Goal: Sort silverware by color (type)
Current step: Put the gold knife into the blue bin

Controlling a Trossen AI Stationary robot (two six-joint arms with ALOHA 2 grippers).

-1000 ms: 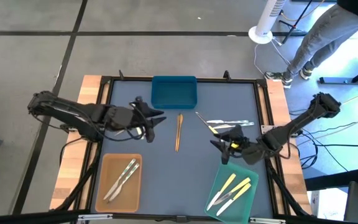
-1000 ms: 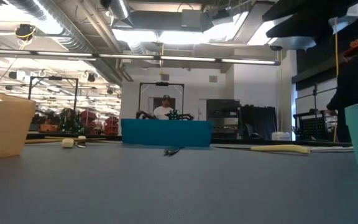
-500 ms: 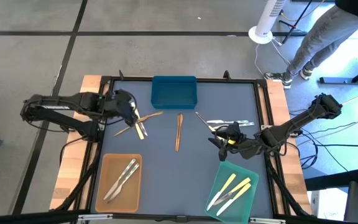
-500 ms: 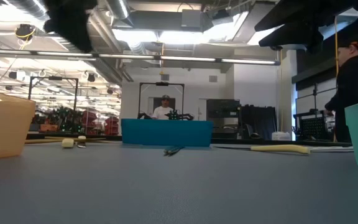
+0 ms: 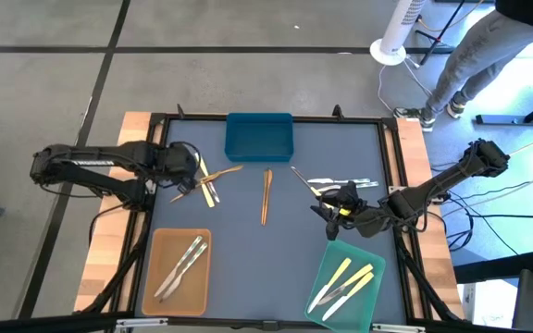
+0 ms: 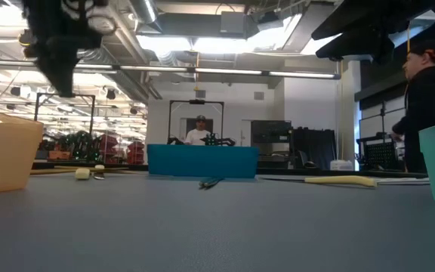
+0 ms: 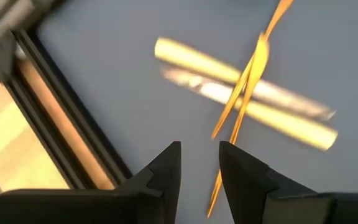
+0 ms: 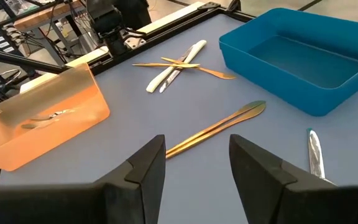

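We see our left gripper (image 5: 185,163) at the left of the high view, hanging just beside a small crossed pile (image 5: 207,180): two wood-brown utensils (image 7: 247,84) lying over two yellow-handled knives with silvery blades (image 7: 194,84). Its jaws stand slightly apart with nothing between them. Our right gripper (image 5: 329,211) sits right of centre, jaws parted and empty, near the silvery and yellow pieces (image 5: 339,185) just above it in the frame. Two brown utensils lie side by side at centre below the blue tray (image 5: 259,136). The tan tray (image 5: 179,271) at lower left holds two silvery pieces; the green tray (image 5: 345,282) at lower right holds yellow ones and what may be a silvery one.

We judge the step in hand to be picking from the crossed pile. To do it well, we should take the top brown piece first, gripping across its thin handle away from the crossing, so those beneath are not dragged. We should lower squarely, since such a flat piece slips from a shallow pinch.
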